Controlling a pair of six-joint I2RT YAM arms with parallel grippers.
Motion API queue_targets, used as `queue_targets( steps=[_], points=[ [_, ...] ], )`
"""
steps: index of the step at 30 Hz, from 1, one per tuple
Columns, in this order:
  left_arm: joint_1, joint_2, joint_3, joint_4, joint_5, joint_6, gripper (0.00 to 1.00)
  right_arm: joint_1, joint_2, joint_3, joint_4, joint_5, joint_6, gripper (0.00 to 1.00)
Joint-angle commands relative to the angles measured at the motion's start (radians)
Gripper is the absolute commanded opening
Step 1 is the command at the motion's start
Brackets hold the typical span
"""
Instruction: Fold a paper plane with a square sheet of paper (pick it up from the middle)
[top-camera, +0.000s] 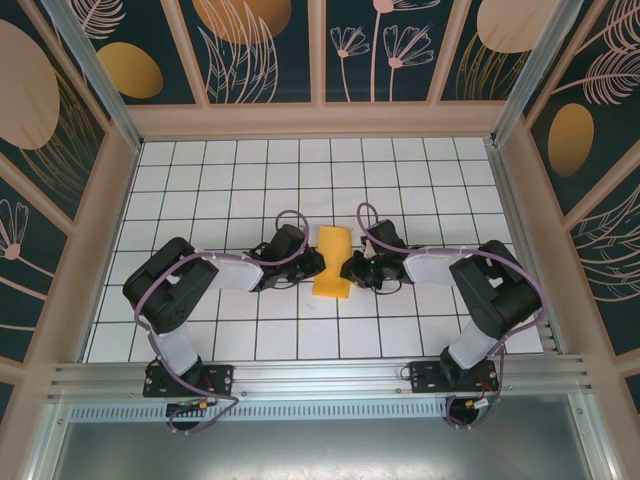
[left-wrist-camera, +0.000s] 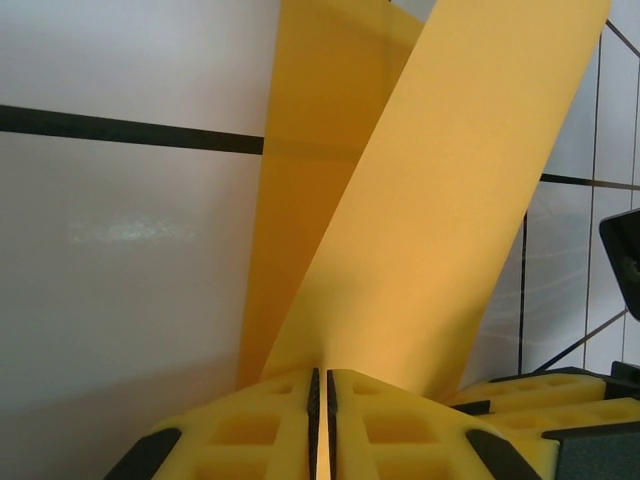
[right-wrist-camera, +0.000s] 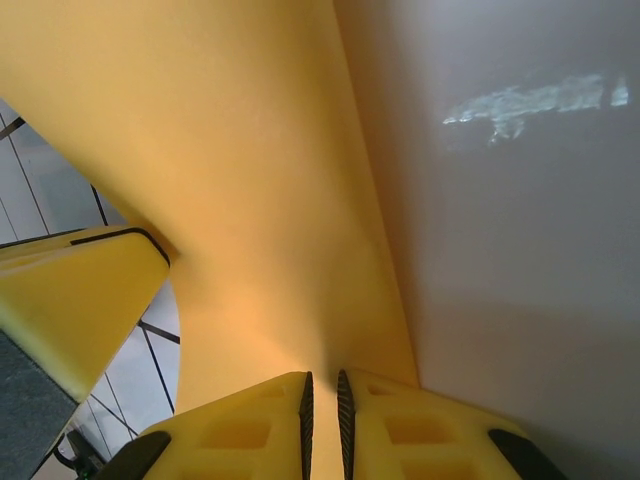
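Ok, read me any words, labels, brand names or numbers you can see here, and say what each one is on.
No readable text anywhere.
The folded sheet of paper is plain, the table has only black grid lines, and the walls show leaf and flower patterns.
Any marking on the arm bases is too small to tell.

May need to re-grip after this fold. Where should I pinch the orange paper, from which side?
Likely the long edges of the paper, midway, coming in sideways as the left gripper and right gripper do: it's a narrow folded strip, long edges facing the arms.
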Motion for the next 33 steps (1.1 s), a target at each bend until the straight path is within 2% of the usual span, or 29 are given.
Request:
queue_targets(
  steps=[1, 8, 20, 33],
  points=[
    [-0.004, 0.034, 0.01, -0.029, -0.023, 0.004, 0.13, -0.014, -0.037, -0.002, 0.005, 0.009, -0.015, 0.21],
    [-0.003, 0.058, 0.016, -0.073, -0.034, 0.026, 0.12, -0.024, -0.07, 0.106, -0.005, -0.016, -0.098, 0.22],
    [-0.003, 0.078, 0.027, -0.083, -0.03, 0.032, 0.11, -0.128, 0.113, 0.23, 0.002, -0.038, -0.17, 0.21],
    [-0.004, 0.076, 0.02, -0.092, -0.031, 0.035, 0.11, -0.173, 0.161, 0.23, -0.02, 0.026, -0.199, 0.21]
  ],
)
